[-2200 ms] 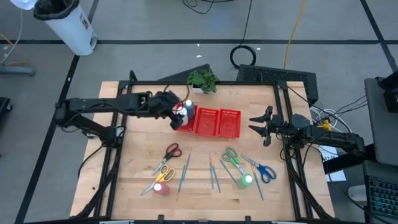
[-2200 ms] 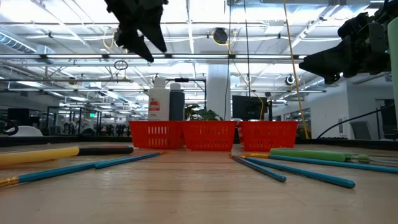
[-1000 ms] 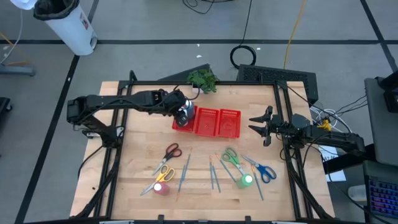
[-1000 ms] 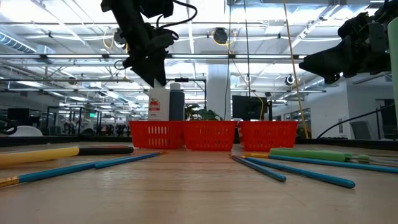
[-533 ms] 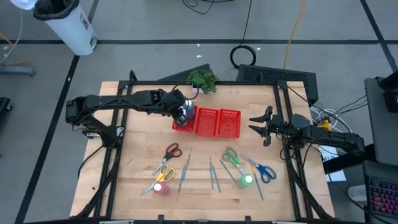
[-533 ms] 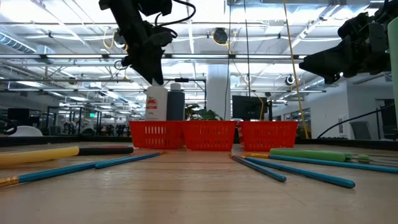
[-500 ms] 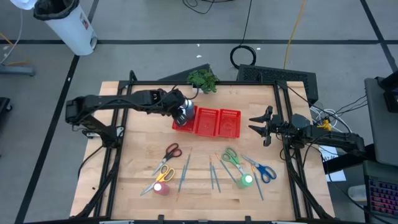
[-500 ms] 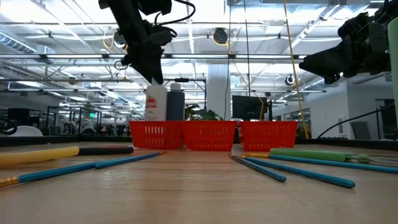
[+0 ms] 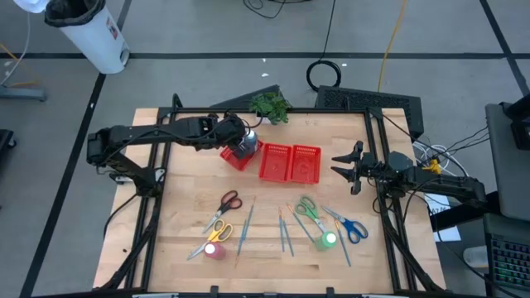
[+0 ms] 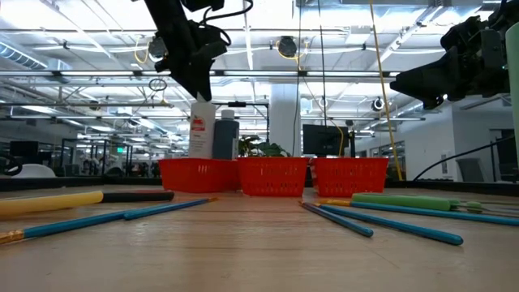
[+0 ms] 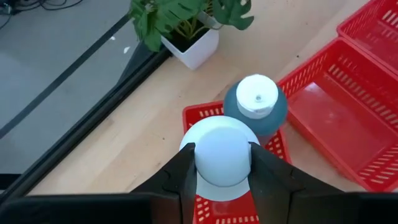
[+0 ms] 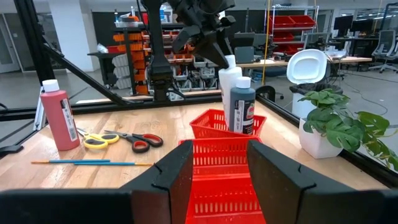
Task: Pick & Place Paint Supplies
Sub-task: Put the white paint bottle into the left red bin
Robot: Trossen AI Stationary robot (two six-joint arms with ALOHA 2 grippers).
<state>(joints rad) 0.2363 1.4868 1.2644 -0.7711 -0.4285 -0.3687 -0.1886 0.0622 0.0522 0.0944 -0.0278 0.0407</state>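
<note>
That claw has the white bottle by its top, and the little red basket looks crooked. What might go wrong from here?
The left gripper pinches only the white bottle's cap, so the bottle might slip. The end basket sits skewed from its neighbours, so it may be dragged further. The dark bottle stands close beside and might topple.

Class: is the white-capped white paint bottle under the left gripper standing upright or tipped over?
Upright. The white paint bottle stands vertical in the red mesh tray, with the left gripper closed around its cap.
</note>
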